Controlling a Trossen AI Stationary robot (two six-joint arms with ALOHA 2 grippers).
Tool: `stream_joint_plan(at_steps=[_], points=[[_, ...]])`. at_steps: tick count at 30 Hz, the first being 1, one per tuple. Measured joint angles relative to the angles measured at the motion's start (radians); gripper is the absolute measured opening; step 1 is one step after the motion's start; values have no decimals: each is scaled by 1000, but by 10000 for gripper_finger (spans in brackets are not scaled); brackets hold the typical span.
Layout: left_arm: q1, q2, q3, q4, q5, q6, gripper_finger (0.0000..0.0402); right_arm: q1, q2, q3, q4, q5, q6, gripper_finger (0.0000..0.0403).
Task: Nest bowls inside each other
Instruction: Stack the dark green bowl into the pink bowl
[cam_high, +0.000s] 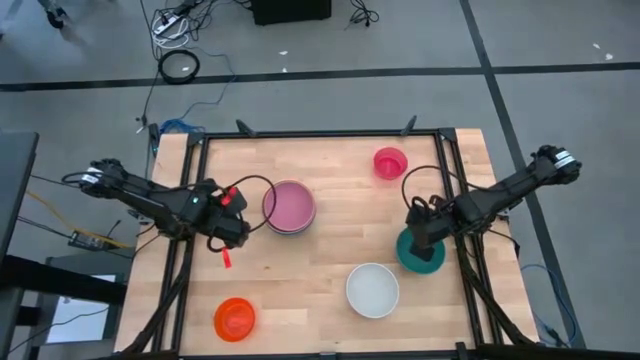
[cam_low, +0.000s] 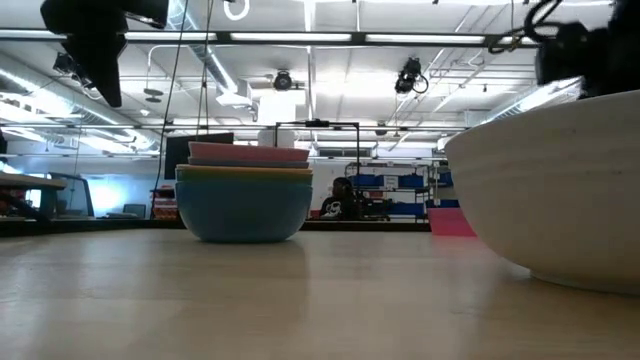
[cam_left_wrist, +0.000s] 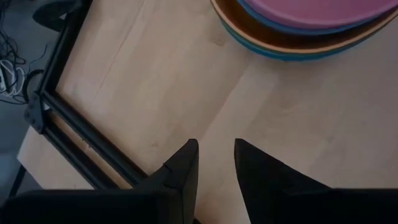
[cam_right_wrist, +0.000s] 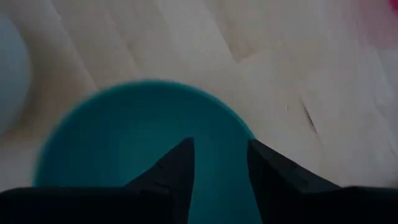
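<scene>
A stack of bowls, pink on top over orange and blue ones, stands at the table's middle left. A teal bowl sits on the table at the right. My right gripper hangs open just above its hollow, near the rim, and I see no touch. My left gripper is open over bare wood, left of the stack. A white bowl, a magenta bowl and a red-orange bowl stand apart, each upright on its base.
A black frame runs round the wooden table. Bare wood lies between the stack and the teal bowl. In the low view the white bowl fills the near right and the left arm hangs at the upper left.
</scene>
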Motion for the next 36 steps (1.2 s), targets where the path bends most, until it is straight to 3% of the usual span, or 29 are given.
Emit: stream_joint_plan(at_steps=[6, 14, 29, 36], points=[[-23, 0, 0, 2, -9, -24, 113, 2, 4, -96, 15, 23, -17, 135], [-28, 0, 0, 2, -14, -32, 113, 3, 4, -128, 26, 46, -25, 135], [-28, 0, 0, 4, -13, -37, 113, 53, 0, -78, -38, 294, -56, 135], [-28, 0, 0, 4, -14, -54, 113, 11, 1, -75, -62, 224, -36, 135]])
